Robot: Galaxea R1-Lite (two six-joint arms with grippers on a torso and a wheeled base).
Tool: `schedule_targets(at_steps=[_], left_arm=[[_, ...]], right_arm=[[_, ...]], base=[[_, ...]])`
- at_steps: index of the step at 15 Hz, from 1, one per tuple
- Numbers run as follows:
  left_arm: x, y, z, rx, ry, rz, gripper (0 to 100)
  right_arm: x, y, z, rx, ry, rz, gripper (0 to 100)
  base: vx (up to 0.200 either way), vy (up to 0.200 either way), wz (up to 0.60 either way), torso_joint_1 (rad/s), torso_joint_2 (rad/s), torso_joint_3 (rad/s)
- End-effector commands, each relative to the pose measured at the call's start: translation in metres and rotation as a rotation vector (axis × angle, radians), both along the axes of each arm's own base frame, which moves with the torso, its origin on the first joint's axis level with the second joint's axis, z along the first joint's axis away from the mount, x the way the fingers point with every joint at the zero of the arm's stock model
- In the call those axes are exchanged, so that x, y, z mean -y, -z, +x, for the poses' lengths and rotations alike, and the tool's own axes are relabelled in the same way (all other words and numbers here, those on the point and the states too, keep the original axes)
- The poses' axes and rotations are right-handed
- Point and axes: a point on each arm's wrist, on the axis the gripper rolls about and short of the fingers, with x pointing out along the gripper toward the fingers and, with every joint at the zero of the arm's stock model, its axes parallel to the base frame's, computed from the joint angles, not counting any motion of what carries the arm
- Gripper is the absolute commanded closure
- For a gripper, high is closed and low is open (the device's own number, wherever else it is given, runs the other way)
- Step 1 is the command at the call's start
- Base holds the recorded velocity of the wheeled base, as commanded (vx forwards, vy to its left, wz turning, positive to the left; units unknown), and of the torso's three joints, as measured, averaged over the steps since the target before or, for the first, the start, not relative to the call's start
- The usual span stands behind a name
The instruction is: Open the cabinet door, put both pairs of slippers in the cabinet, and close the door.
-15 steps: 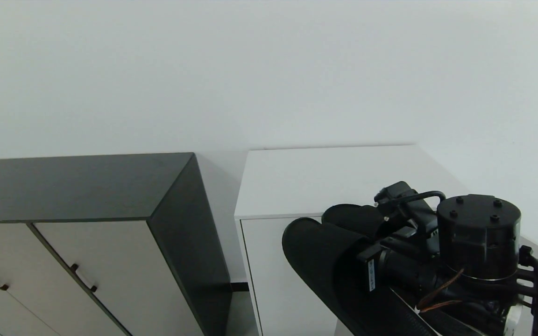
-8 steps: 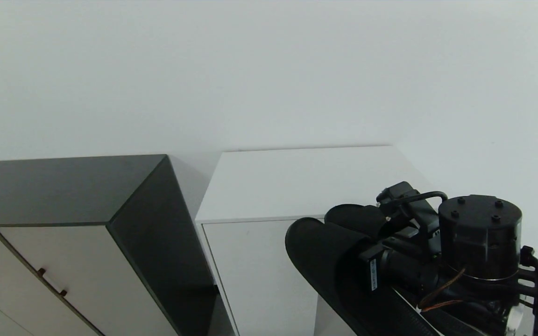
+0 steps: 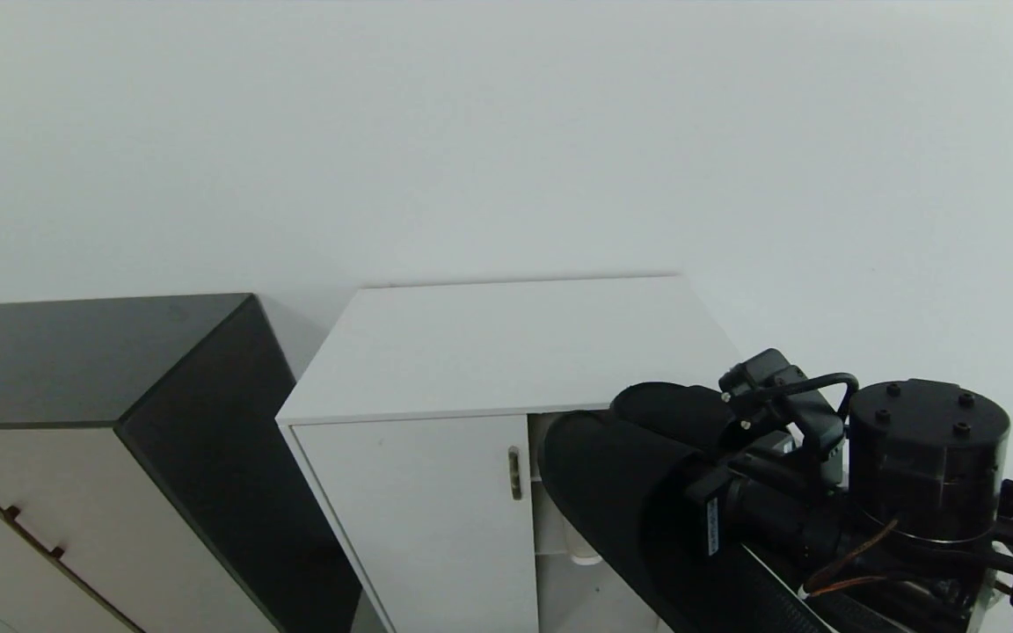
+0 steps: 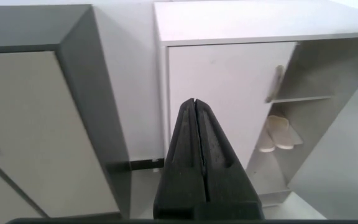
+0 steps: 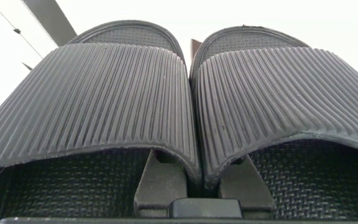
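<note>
Cabinet (image 3: 489, 343) open, white slippers (image 4: 278, 132) shelved; right gripper (image 5: 204, 186) clamps black slippers (image 5: 104, 93); left gripper (image 4: 195, 109) closed, empty; placing and closing remain.

Ribbed-strap black slippers (image 5: 129, 93); white cabinet (image 3: 489, 343); cream slippers (image 4: 278, 132); black sideboard (image 3: 76, 352), beige fronts; plain white wall (image 3: 506, 132)

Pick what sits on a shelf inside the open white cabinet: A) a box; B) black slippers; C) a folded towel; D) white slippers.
D: white slippers lie on a shelf inside the white cabinet, while the black slippers are clamped in the right gripper.
</note>
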Motion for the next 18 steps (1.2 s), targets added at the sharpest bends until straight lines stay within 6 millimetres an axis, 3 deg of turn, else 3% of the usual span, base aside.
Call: schedule_targets(at_steps=[1,12,18], left_arm=[[0.0,-0.0001,0.0001,-0.001,-0.001,0.0,100],[0.0,-0.0001,0.0001,-0.001,0.0,0.0,100],[0.0,-0.0001,0.0001,-0.001,0.0,0.0,100]], right_arm=[[0.0004,0.0008,0.0002,0.001,0.0,0.001,100],[0.0,0.003,0.0,-0.004,-0.002,-0.006,100],[0.0005,0.0001,-0.0005,0.009,-0.002,0.008,100]], base=[[0.0,0.0,0.0,0.0,0.0,0.0],[0.0,0.0,0.0,0.0,0.0,0.0],[0.0,0.0,0.0,-0.206,0.47,0.259]])
